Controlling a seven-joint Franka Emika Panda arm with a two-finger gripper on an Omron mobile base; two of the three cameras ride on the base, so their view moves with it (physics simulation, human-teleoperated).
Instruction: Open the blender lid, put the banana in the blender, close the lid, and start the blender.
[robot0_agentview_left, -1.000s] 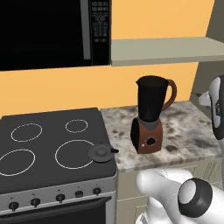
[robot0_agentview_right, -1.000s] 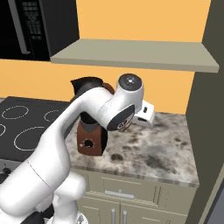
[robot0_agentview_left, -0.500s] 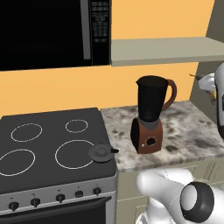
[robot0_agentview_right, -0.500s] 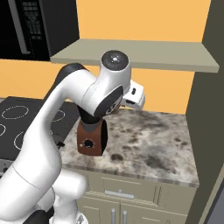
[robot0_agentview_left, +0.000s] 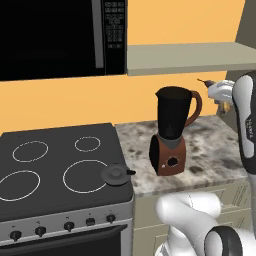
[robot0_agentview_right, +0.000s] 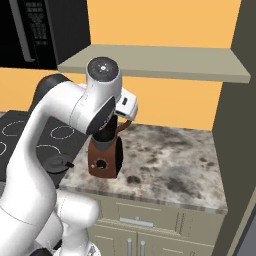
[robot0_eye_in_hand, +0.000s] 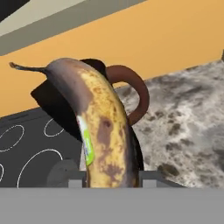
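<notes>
The stove, dark with white burner rings, stands just left of the blender, and the speckled worktop carries the blender near its stove-side edge. The blender is a tall dark tapered jar with a reddish-brown curved handle on a squat brown base; its top is open. The blender lid, a round dark grey disc with a low knob and a small tab, lies on the stove's front right corner, left of the blender and below its rim.

The pincer is held in the air to the right of the blender, about level with the jar's mouth and apart from it. Its jaws are clamped on the banana, which in the hand view rises from between the fingertips with its stem end up, in front of the jar and handle. The banana is yellow with heavy brown patches, a dark stem and a small green sticker.
</notes>
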